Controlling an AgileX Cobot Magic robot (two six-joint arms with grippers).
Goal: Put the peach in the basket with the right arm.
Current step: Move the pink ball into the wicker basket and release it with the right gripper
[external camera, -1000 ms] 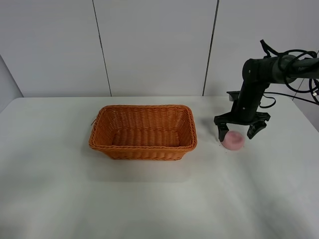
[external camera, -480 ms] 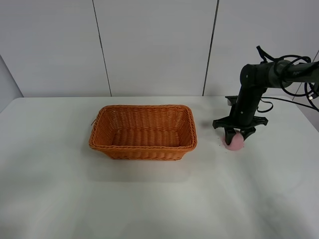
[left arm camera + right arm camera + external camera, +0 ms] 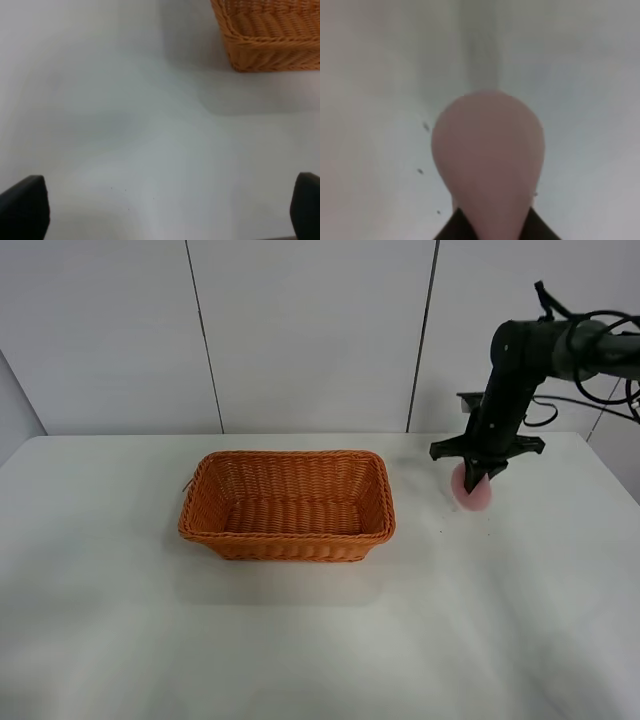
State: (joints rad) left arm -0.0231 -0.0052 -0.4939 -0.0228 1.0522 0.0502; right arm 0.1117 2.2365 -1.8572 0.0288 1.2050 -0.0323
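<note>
Left gripper [image 3: 165,207] spread wide, near a corner of the basket [image 3: 287,543]. Toward the far right edge of the table [image 3: 320,640], the right gripper [image 3: 472,478] pinches the peach [image 3: 474,492] clear of the surface — carry it above the rim, then release low over the basket's middle.

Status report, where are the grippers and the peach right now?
Right gripper shut on peach, right of basket. Left gripper open, holding nothing. Basket empty, nothing between.

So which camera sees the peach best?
The right wrist view: the peach fills the middle, close up, though blurry. The exterior high view shows it small and pink, held in the jaws of the right arm. The left wrist view misses it, showing only a corner of the basket.
</note>
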